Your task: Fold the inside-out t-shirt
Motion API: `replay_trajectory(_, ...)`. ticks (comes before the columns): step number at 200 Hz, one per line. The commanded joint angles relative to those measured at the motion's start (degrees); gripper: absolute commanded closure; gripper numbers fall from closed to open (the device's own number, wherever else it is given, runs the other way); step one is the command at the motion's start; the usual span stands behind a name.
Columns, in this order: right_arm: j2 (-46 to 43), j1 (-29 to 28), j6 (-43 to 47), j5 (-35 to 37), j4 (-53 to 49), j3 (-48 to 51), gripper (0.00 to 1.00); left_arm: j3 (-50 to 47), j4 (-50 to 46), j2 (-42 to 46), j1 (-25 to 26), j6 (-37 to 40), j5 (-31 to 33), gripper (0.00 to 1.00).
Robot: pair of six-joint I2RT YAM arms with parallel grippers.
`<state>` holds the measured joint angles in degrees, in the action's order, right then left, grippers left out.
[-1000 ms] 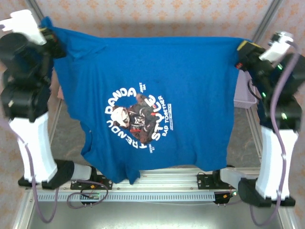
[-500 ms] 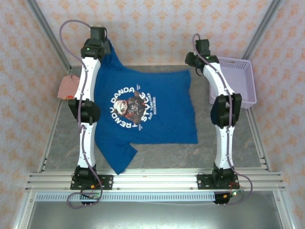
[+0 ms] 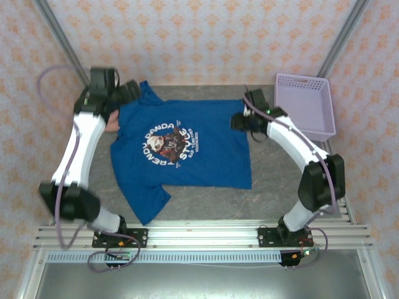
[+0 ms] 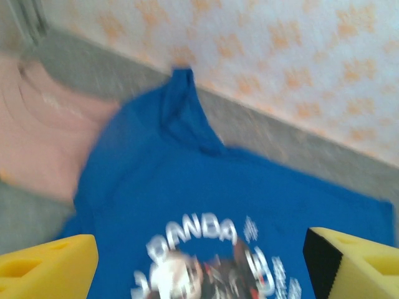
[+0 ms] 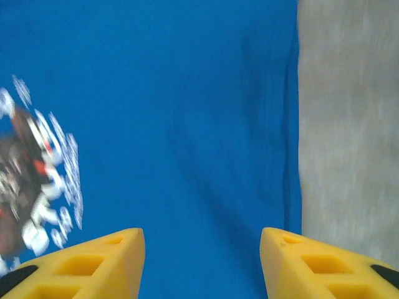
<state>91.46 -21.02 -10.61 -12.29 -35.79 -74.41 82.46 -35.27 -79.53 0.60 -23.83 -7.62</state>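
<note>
You have a grey stone-patterned table (image 3: pixel 280 193) with the blue t-shirt (image 3: pixel 212 162) lying spread flat across its middle and left, print side up, one sleeve trailing toward 7 o'clock and the other pointing toward 11 o'clock. At 10 o'clock a salmon-pink shirt (image 4: pixel 37 143) lies on the tabletop, the blue cloth overlapping its edge. At 2 o'clock you'll find a lavender plastic basket (image 3: pixel 302 103), apart from the blue t-shirt.
</note>
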Motion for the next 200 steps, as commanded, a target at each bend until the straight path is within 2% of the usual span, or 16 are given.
replay_trajectory(1, -4.33, -1.35, -5.85, 1.23, -2.67, 11.59, 0.47, -20.00, 7.36, 7.91, 2.08, -9.68, -5.00, 0.13)
replay_trajectory(23, -7.76, -1.41, -8.21, 2.21, -3.94, 20.20, 0.46, -33.99, 6.52, 15.18, 3.87, -10.27, -5.39, 0.13)
replay_trajectory(49, -10.33, -1.54, -10.34, 1.15, -6.29, 26.03, 0.45, -43.47, 9.79, 17.00, 5.43, -12.97, -6.33, 0.13)
replay_trajectory(73, -11.89, -2.38, -12.70, -1.62, -6.54, 30.00, 0.43, -44.99, 10.49, 15.40, 7.35, -13.17, -5.24, 0.13)
replay_trajectory(108, -10.91, -4.34, -16.31, -5.79, -2.12, 34.14, 0.45, -41.62, 8.61, 12.02, 8.35, -11.12, -4.62, 0.13)
replay_trajectory(133, -9.73, -4.45, -16.95, -5.21, 0.59, 35.47, 0.52, -40.02, 7.65, 11.37, 8.54, -9.90, -4.21, 0.13)
replay_trajectory(200, -6.82, -4.01, -15.86, -0.21, 4.22, 33.94, 0.89, -39.06, 5.15, 11.60, 8.60, -8.36, -5.43, 0.13)
